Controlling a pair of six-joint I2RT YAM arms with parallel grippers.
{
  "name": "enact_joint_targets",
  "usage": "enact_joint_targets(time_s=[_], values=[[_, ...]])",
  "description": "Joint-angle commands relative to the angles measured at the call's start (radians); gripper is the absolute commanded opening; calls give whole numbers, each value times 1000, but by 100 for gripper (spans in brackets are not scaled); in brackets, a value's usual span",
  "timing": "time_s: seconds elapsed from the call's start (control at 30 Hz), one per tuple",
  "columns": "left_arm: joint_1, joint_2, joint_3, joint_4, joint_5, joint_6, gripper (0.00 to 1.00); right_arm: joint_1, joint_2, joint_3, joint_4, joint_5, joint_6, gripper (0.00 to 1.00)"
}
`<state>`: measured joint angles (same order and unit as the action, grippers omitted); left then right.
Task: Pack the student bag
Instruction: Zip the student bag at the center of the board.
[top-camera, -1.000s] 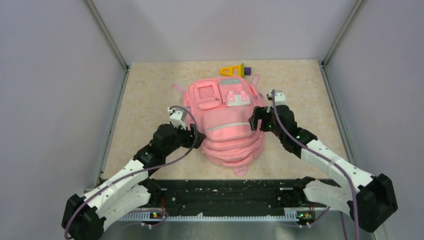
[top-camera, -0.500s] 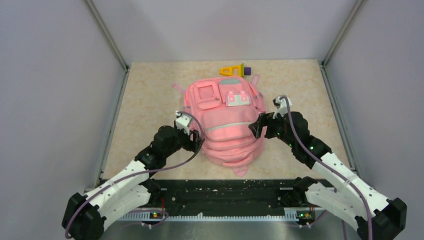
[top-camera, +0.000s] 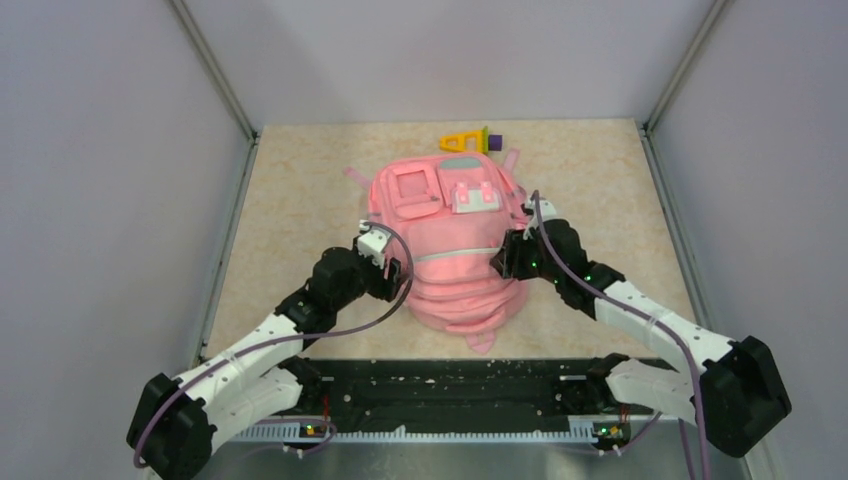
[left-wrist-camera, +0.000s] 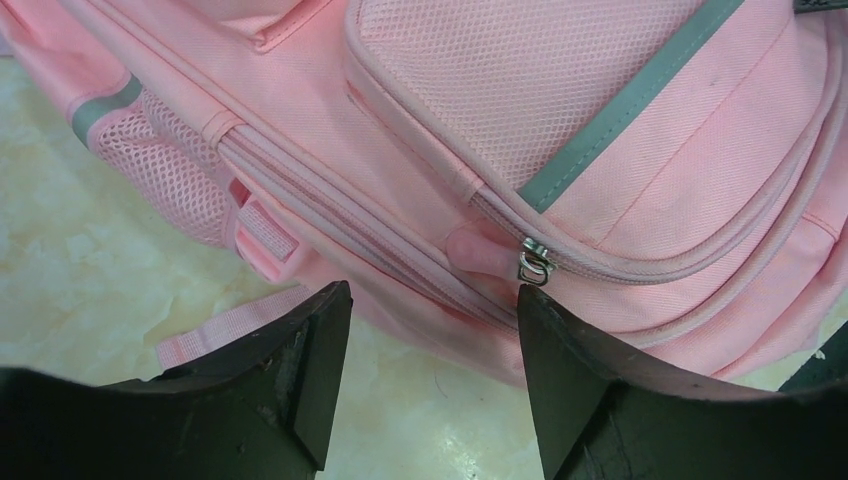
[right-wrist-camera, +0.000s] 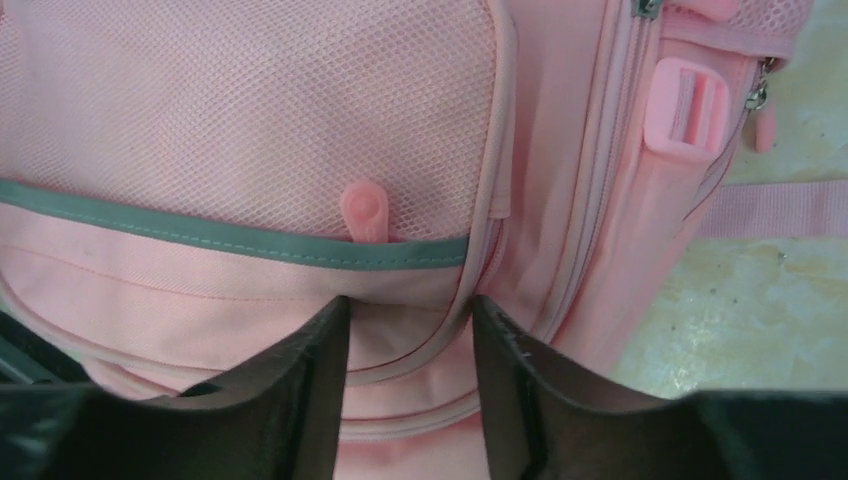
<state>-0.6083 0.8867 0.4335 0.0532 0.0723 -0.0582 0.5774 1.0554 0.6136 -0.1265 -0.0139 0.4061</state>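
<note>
Student bag (top-camera: 455, 250) flat on table (top-camera: 300, 180); left gripper (left-wrist-camera: 432, 295) open, at left-side zip pull (left-wrist-camera: 535, 265); right gripper (right-wrist-camera: 410, 303) against right side, jaws part-closed, hold on fabric indeterminable.

The backpack (top-camera: 455, 265) is pink all over, straps, mesh pockets and buckle (right-wrist-camera: 685, 105) alike; a grey-green band (left-wrist-camera: 620, 110) crosses a front pocket, a small patch (top-camera: 476, 199) is white, the pull tab (right-wrist-camera: 362, 212) is pink and the zip slider (left-wrist-camera: 533, 265) is silver. The table (top-camera: 300, 190) is beige with a pale marbled pattern; the toy (top-camera: 468, 139) is yellow-orange with a purple end and a touch of green; the walls (top-camera: 100, 200) are pale grey. The left arm (top-camera: 255, 350) and right arm (top-camera: 650, 318) are white and black with purple cables (top-camera: 697, 410); the left gripper (left-wrist-camera: 430, 300) and right gripper (right-wrist-camera: 410, 310) are black.
</note>
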Motion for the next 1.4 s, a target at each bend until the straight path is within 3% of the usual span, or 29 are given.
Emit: enact_joint_targets(time_s=[0.0, 0.23, 0.6, 0.9, 1.37], values=[[3, 3, 28, 81, 39, 25, 66, -7, 52, 0, 116, 75, 34, 41], [2, 28, 16, 120, 98, 28, 66, -16, 131, 7, 208, 204, 34, 1], [1, -6, -11, 152, 75, 40, 67, -113, 293, 176, 227, 243, -135, 0], [-23, 106, 37, 268, 209, 34, 67, -113, 298, 190, 224, 212, -146, 0], [-72, 174, 45, 376, 111, 72, 70, -114, 293, 186, 244, 148, -126, 0]])
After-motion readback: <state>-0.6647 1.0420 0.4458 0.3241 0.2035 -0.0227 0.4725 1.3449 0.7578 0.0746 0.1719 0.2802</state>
